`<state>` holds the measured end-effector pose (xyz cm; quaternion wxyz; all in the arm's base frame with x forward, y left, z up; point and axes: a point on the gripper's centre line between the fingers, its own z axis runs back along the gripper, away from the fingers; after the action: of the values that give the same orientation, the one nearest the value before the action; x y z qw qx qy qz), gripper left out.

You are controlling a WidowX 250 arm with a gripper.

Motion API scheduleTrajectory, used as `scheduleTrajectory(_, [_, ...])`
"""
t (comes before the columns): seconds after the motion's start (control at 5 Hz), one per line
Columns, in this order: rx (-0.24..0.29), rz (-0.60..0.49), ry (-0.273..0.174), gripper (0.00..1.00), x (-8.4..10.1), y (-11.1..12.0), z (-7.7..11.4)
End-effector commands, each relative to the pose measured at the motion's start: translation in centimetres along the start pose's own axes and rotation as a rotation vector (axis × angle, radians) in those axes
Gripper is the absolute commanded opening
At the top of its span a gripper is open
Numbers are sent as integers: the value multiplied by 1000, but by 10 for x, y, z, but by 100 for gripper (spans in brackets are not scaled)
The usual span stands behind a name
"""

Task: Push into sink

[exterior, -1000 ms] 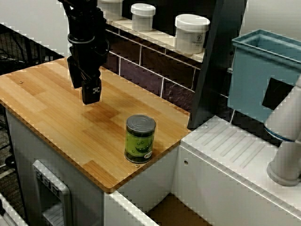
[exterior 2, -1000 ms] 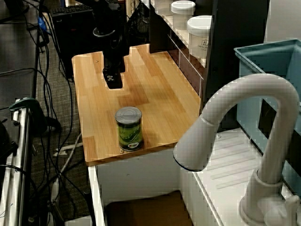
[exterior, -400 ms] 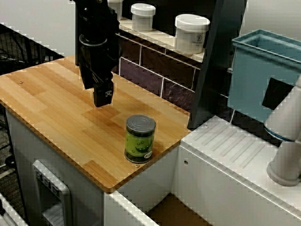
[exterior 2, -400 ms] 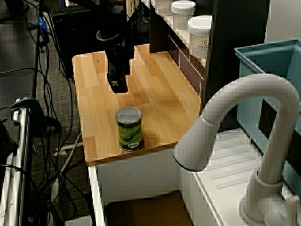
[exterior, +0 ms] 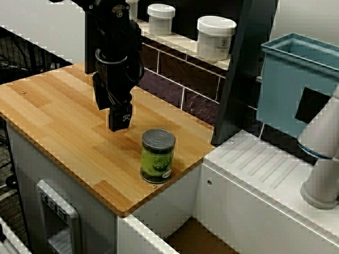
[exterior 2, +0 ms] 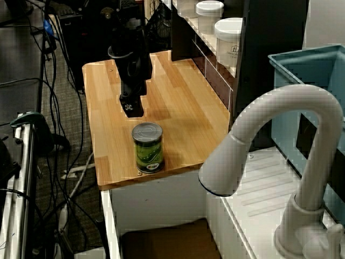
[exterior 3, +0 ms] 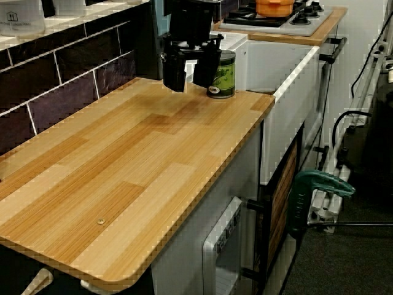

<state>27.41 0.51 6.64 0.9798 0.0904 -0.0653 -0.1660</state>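
Black gripper [exterior 3: 191, 69] hangs over the wooden counter [exterior 3: 123, 184], fingers parted with clear space between. Green can [exterior 3: 221, 74] stands upright just behind, near the counter's far edge.

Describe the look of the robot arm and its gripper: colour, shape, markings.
The arm is all black, with a rounded wrist joint and blocky housing. It ends in a black gripper with two flat, squared fingers. The finger face carries small white markings, too small to read. No loose cables show on it.
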Motion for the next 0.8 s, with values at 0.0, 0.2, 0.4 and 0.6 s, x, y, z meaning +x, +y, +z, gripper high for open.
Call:
scheduleTrajectory(0.0, [-8, 59, -24, 100, 8, 2, 6])
scheduleTrajectory(0.2, [-4, 83, -9, 100, 13, 1, -2])
scheduleTrajectory(0.4, [7, 74, 3, 100, 16, -5, -8])
scheduleTrajectory(0.6, [3, 54, 1, 100, 17, -17, -5])
